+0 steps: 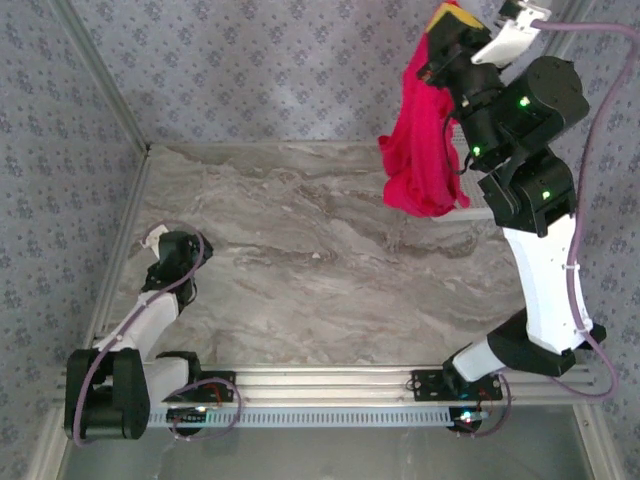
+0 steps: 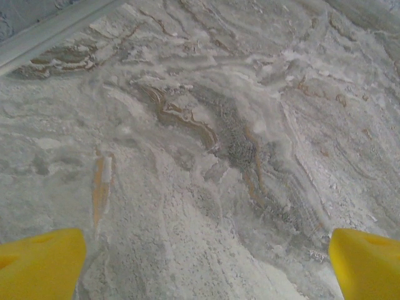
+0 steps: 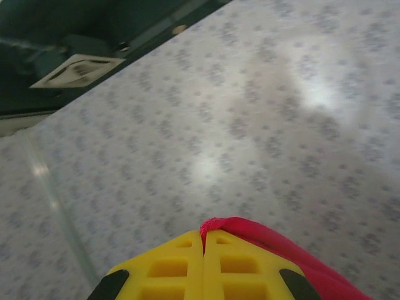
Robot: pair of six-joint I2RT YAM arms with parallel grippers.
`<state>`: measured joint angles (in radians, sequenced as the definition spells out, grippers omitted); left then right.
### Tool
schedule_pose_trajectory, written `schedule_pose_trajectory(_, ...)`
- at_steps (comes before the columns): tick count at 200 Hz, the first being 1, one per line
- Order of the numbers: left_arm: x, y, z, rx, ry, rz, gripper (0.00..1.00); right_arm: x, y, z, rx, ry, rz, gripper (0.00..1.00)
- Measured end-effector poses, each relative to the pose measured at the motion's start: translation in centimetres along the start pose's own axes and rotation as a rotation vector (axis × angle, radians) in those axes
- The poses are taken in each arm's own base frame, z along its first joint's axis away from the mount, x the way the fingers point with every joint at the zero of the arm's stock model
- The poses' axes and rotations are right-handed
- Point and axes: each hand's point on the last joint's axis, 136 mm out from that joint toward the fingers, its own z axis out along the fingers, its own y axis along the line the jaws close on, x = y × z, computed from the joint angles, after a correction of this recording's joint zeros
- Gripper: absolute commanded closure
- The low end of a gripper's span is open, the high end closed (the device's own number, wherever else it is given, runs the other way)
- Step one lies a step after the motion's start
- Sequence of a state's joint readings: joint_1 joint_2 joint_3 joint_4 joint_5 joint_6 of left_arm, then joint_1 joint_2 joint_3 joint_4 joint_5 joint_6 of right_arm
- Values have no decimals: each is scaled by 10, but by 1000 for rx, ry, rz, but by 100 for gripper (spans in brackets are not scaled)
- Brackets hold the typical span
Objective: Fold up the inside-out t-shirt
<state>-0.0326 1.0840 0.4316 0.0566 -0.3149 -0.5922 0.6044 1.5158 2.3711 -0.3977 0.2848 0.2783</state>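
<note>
1. At the near edge, a metal rail (image 1: pixel 330 385) carries both arm bases. The left arm lies folded low on the left, and the right arm rises tall on the right.
2. The left gripper (image 1: pixel 165 245) sits low over the left side of the marble-patterned table (image 1: pixel 300 290). In its wrist view, the left gripper (image 2: pixel 203 256) has its yellow fingers (image 2: pixel 40 262) spread to opposite corners. They are released, with nothing but bare table (image 2: pixel 206 137) between them.
3. Farther back and to the right, the red t-shirt (image 1: pixel 420 150) hangs in a crumpled bunch over the far right part of the table. Whether its lowest fold touches the tabletop cannot be told from above.
4. At the top of that bunch, the right gripper (image 1: pixel 447 22) is raised high and holds the cloth.
5. In the right wrist view, the right gripper (image 3: pixel 203 262) has its yellow fingers (image 3: pixel 169 269) clenched flat together. A fold of the t-shirt (image 3: pixel 269 240) is pinched at the tips and trails off to the right.
6. Beyond everything stands the patterned wall (image 1: pixel 280 70). The right wrist camera looks up along the wall (image 3: pixel 250 125) towards a white vent (image 3: pixel 75 69).
</note>
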Motion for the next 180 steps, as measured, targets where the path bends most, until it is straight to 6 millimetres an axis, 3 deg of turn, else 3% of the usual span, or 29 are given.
schedule_pose_trajectory(18, 2, -3, 3, 9, 18, 5, 0, 27, 23, 12, -76, 64, -16, 100)
schedule_pose_trajectory(31, 3, -5, 4, 18, 25, 7, 0, 61, 33, 26, -104, 135, -32, 100)
schedule_pose_trajectory(44, 2, -8, 4, 30, 27, 5, 0, 105, 36, 44, -111, 219, -51, 100)
schedule_pose_trajectory(69, 4, -14, 7, 57, 38, 3, 0, 214, 26, 80, -87, 421, -78, 100)
schedule_pose_trajectory(74, 6, -16, 8, 65, 44, 4, 0, 240, 22, 87, -82, 469, -81, 91)
schedule_pose_trajectory(80, 7, -18, 9, 78, 52, 3, 0, 271, 15, 94, -68, 528, -80, 73)
schedule_pose_trajectory(88, 10, -23, 11, 99, 75, 4, 0, 308, 4, 100, -47, 605, -81, 40)
schedule_pose_trajectory(94, 12, -27, 12, 115, 91, 5, 0, 337, -6, 105, -24, 666, -78, 27)
schedule_pose_trajectory(104, 13, -36, 14, 150, 119, 4, 1, 373, -25, 112, 21, 744, -76, 18)
schedule_pose_trajectory(116, 15, -51, 13, 207, 152, 0, 2, 412, -58, 112, 102, 843, -70, 16)
schedule_pose_trajectory(135, 28, -83, 6, 323, 212, 15, 4, 441, -111, 94, 239, 979, -60, 16)
schedule_pose_trajectory(151, 51, -111, -4, 406, 289, 71, 6, 440, -143, 73, 327, 1038, -49, 17)
schedule_pose_trajectory(166, 73, -136, -15, 465, 365, 138, 12, 436, -163, 35, 390, 1098, -44, 18)
schedule_pose_trajectory(180, 90, -155, -24, 503, 418, 198, 12, 433, -164, -13, 407, 1153, -38, 18)
